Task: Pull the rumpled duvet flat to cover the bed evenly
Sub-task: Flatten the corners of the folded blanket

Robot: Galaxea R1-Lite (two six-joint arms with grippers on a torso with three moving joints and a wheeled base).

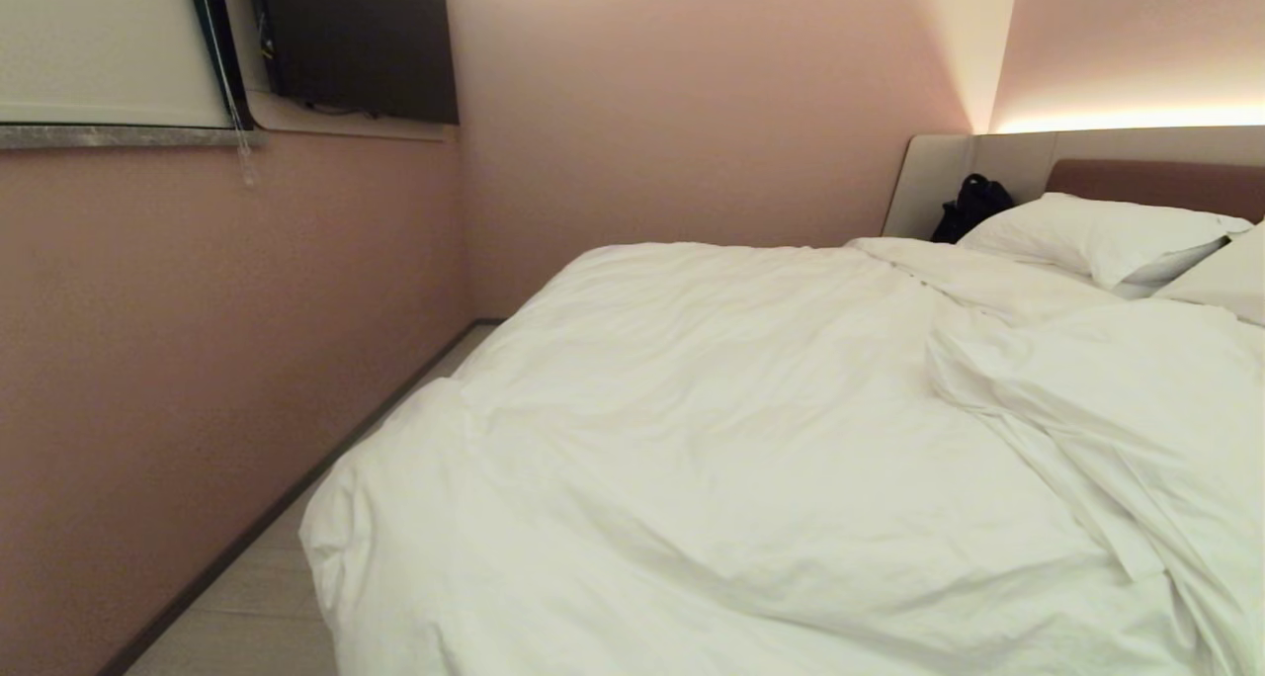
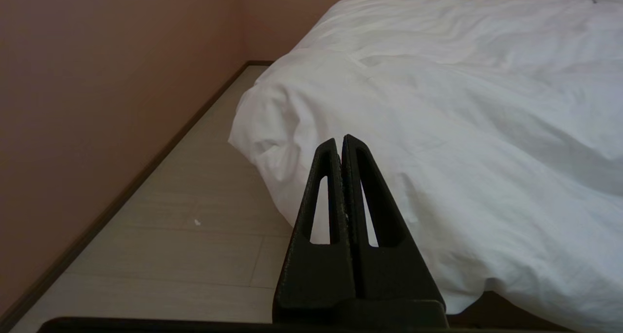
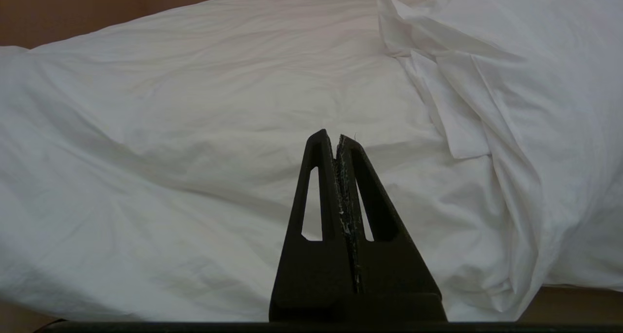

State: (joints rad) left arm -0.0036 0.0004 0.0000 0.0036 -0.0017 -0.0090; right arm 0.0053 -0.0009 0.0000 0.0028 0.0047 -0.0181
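A puffy white duvet (image 1: 712, 439) lies rumpled over the bed, whose mauve headboard (image 1: 1156, 184) shows at the far right. On the right side part of the duvet is folded back into a thick heap (image 1: 1117, 409). Its near left corner (image 2: 272, 123) hangs over the bed's edge toward the floor. Neither arm shows in the head view. My left gripper (image 2: 340, 143) is shut and empty, short of that hanging corner. My right gripper (image 3: 331, 138) is shut and empty, facing the duvet (image 3: 194, 143) beside the folded-back heap (image 3: 486, 80).
Two white pillows (image 1: 1097, 233) rest by the headboard, with a black bag (image 1: 973, 205) behind them. A pink wall (image 1: 198, 360) runs along the bed's left side, leaving a narrow strip of pale floor (image 2: 194, 216). A dark screen (image 1: 356, 39) hangs high on the wall.
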